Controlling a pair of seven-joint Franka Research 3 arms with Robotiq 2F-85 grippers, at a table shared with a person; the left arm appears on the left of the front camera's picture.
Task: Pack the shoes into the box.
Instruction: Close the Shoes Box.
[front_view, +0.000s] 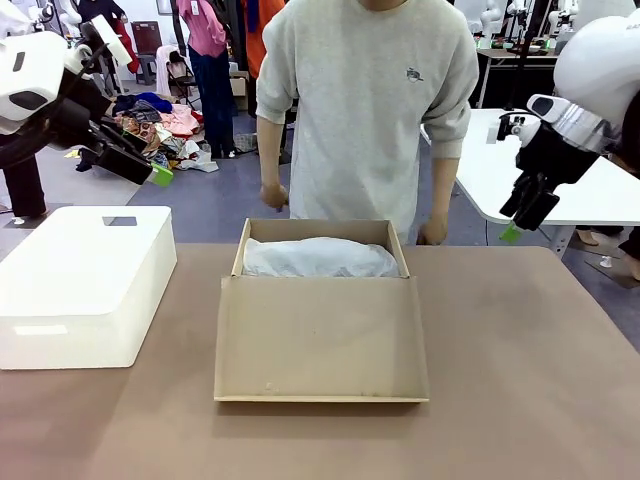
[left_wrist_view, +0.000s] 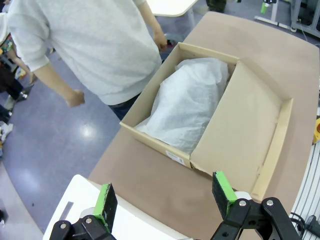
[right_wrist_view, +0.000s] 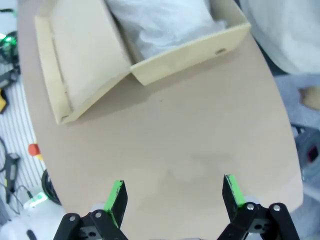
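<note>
Hanging above the table (left_wrist_view: 165, 190), the left gripper (left_wrist_view: 164, 194) has its two green-padded fingers (left_wrist_view: 106, 200) spread as wide as they go, with nothing between them. Under the left-hand finger lies a corner of a white plastic box (left_wrist_view: 80, 197). Just ahead of the fingertips sits the box (left_wrist_view: 155, 145). It is plain brown cardboard, open at the top, and filled with crumpled white tissue paper (left_wrist_view: 190, 100). Its hinged flap lid (left_wrist_view: 245, 125) folds outward on the right-hand finger's side, showing its bare inner face and raised edges. Beyond the box stands a person (left_wrist_view: 95, 45) in a pale grey sweatshirt, one hand (left_wrist_view: 75, 97) loosely curled.

The right gripper (right_wrist_view: 174, 186) is equally wide open and empty, its fingers over bare brown tabletop. The same box lies well ahead of these fingertips, toward the left-hand finger, with the flap tilted up from the table. In the front view both grippers hang raised, well apart from the box on either side.
</note>
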